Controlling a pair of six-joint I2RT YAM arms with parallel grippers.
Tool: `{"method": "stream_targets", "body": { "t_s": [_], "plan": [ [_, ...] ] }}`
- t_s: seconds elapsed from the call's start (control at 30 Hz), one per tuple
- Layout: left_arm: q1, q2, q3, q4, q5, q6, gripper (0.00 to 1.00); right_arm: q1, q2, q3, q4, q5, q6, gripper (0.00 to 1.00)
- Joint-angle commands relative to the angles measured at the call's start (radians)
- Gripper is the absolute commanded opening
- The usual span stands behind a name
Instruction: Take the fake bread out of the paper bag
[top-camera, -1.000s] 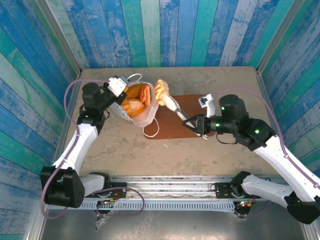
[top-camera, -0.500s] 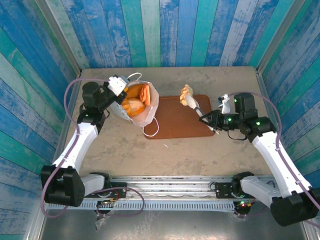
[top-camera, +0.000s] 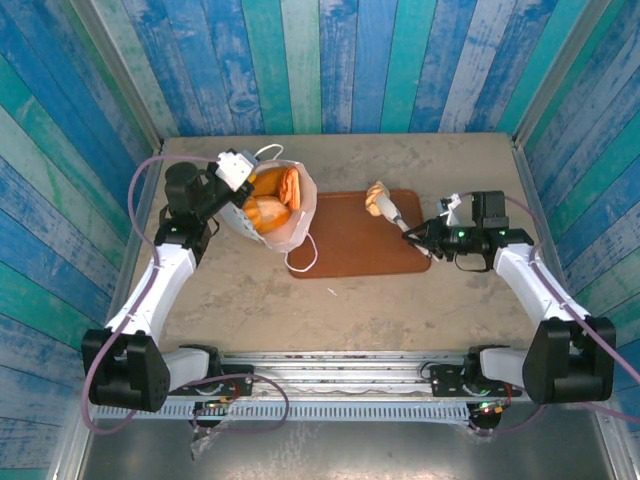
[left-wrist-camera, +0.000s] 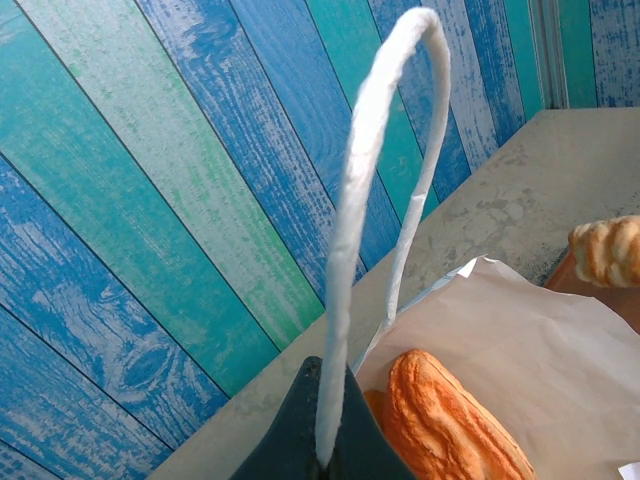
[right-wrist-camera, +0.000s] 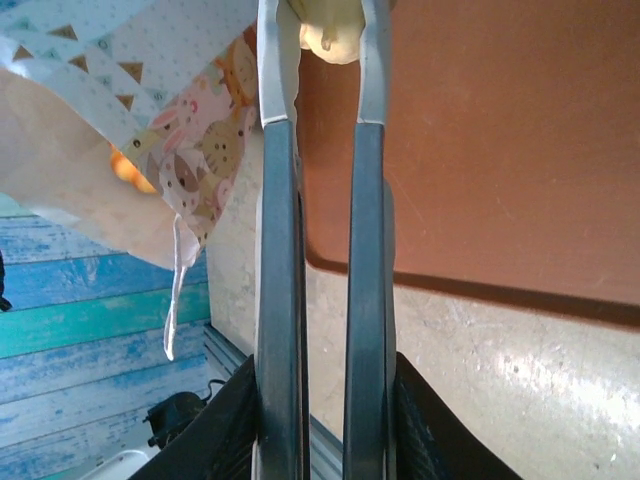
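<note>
Right gripper (top-camera: 388, 209): long slim dark fingers with pale tips, clamped on a small pale-golden ridged toy roll (top-camera: 377, 196). The glossy roll is pinched at the very fingertips, over the far right part of the tray; cannot tell if it touches the tray. Painted wooden plank walls (top-camera: 330, 60), blue and teal and weathered, enclose a beige, stone-look matte table (top-camera: 420, 300). Flat reddish-brown tray (top-camera: 345, 245) with rounded corners and a smooth surface lies mid-table. Small white paper bag with pastel multicoloured print (top-camera: 290, 232) lies just off the tray's left edge, mouth open, paper creased; the right wrist view shows triangles and rabbits in the print. Inside the mouth sit glossy orange-brown ridged toy loaves (top-camera: 268, 212), well apart from the right gripper, across the tray to its left. One white cord loop handle (left-wrist-camera: 370, 200), a soft twisted rope, stands upright, pinched at its base by the closed dark fingers of the left gripper (left-wrist-camera: 322, 455), with a ridged loaf just beside them.
</note>
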Motion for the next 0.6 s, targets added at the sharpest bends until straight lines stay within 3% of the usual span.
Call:
{"method": "stream_targets", "body": {
  "t_s": [0.0,0.57],
  "plan": [
    [-0.004,0.016,0.034,0.014,-0.001,0.010,0.00,-0.030,0.014,-0.021,0.099,-0.060,0.010,0.30],
    [-0.003,0.020,0.036,0.010,-0.001,0.009,0.00,-0.138,0.106,-0.104,0.204,-0.087,0.022,0.32]
  ]
}}
